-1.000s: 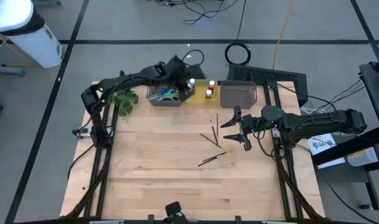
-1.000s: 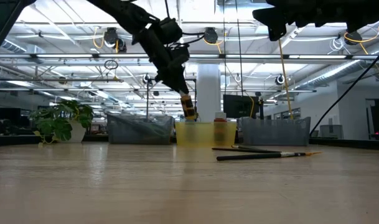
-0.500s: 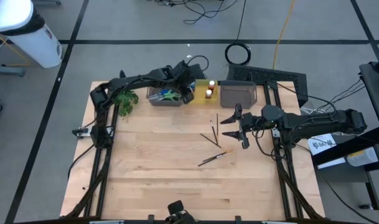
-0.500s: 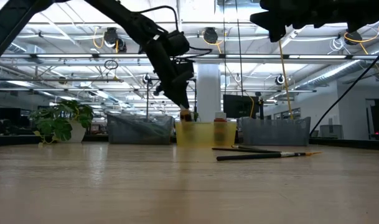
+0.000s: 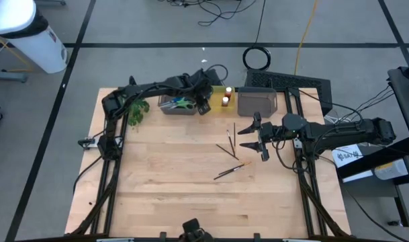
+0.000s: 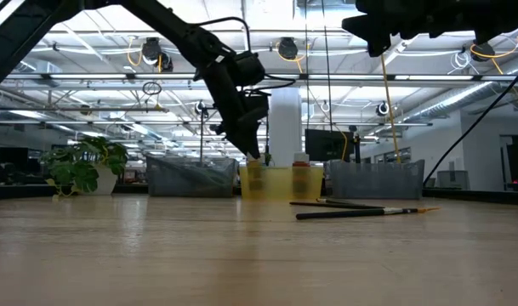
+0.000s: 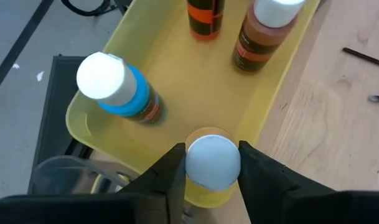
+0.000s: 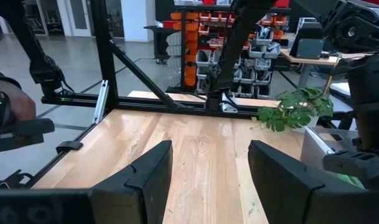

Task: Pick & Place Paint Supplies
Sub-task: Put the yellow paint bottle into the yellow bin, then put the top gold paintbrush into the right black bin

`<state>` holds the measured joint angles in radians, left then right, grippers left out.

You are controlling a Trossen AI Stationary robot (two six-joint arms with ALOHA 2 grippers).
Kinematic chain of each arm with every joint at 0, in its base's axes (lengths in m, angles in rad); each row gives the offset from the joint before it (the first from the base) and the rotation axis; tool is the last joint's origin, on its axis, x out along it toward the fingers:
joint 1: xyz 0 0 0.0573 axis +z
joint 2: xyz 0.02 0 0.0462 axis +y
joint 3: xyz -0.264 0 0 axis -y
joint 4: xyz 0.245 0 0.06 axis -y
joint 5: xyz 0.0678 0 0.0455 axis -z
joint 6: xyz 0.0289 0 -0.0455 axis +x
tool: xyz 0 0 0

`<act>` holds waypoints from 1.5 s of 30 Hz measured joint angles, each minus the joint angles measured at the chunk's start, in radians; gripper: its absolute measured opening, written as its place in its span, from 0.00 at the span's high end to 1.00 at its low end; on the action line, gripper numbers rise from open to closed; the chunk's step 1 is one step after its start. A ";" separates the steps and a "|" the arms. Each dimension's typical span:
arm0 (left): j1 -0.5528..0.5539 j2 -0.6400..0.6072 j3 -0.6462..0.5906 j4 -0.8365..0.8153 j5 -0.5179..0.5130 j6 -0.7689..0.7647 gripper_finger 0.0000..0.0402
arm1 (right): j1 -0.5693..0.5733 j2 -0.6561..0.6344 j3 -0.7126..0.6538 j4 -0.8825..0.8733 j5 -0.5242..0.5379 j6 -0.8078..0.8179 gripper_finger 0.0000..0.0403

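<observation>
Bottle (image 7: 213, 163) in left jaws — over bin (image 7: 177, 81)

From above, the left arm (image 5: 191, 86) covers much of the yellow bin (image 5: 219, 98), so only two bottles (image 5: 226, 96) show there, both white-capped with orange-brown bodies. In the left wrist view the fingers (image 7: 170, 171) flank a white-capped bottle (image 7: 212, 163) whose body is hidden under its cap, perhaps yellow; the picture's edge cuts off the orange bottle (image 7: 205, 15). The brushes (image 6: 361, 211) on the bench (image 6: 259, 255) overlap in the low view, their number unclear.
</observation>
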<state>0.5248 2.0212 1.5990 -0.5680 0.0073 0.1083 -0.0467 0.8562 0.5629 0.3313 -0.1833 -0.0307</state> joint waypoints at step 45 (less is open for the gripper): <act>-0.400 -0.594 -0.418 0.423 0.298 0.072 0.12 | -0.133 0.665 0.130 -0.347 0.418 0.403 0.51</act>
<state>0.1246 1.4275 1.1810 -0.1453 0.3050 0.1803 -0.1797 1.5217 0.6928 -0.0162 0.2344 0.3728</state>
